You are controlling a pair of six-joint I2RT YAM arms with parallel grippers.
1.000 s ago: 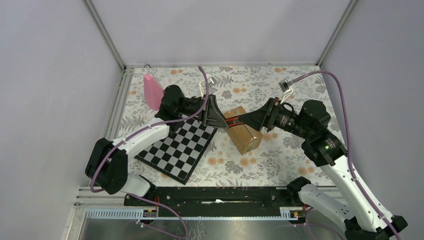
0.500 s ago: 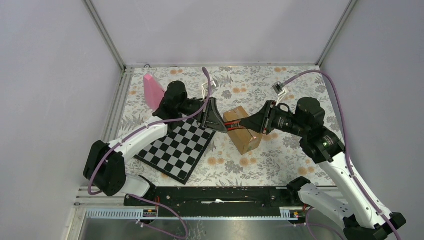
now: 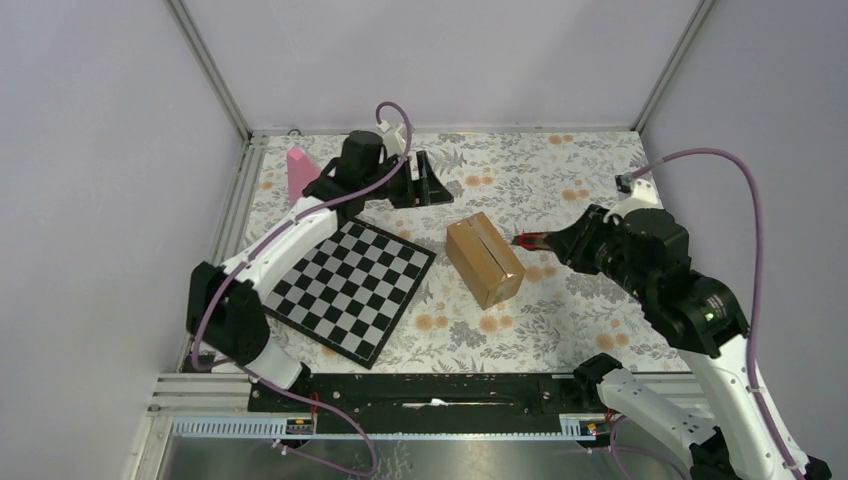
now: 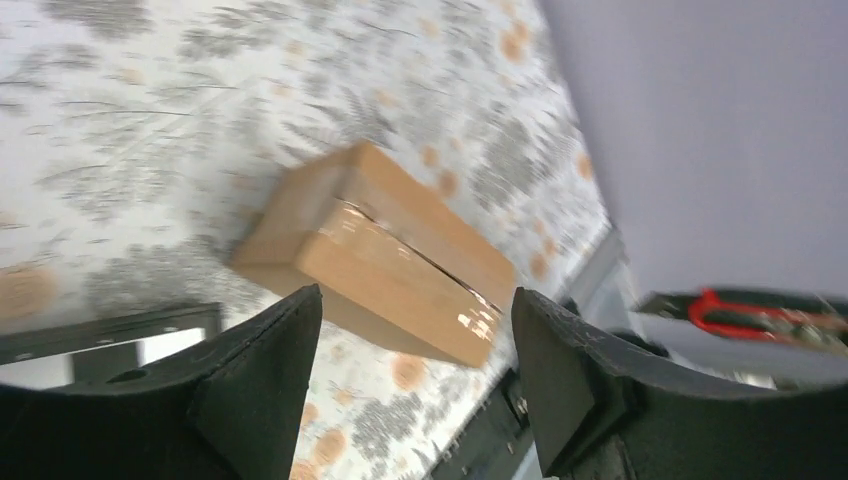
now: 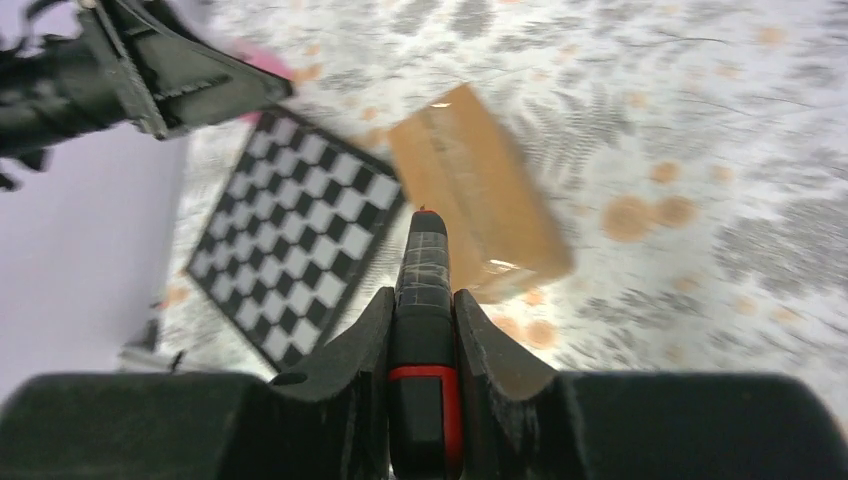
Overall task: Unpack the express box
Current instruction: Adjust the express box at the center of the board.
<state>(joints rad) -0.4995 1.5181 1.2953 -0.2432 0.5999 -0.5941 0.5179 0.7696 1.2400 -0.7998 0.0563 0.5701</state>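
Both arms have pulled back from the box [image 3: 485,260] since the earlier view: the left gripper [image 3: 425,180] has swung to the far side of the surface [image 3: 560,310], and the right gripper [image 3: 540,240] has drawn off to the right. The left jaws now stand wide apart with nothing between them. The right jaws are closed on a slim red and black cutter [image 5: 425,290].

The box lies flat on the flowered cloth, just right of the chessboard [image 3: 350,290] and free of both arms. Its long axis runs from far to near, slanting slightly rightward, and the taped seam follows that line along the top.

The cutter's tip points left at the box's right long side, but well above the box. Of the 2 arms the right is nearer, so the seam cut likely falls to it. The blade sits across the seam and would need turning to run along it.
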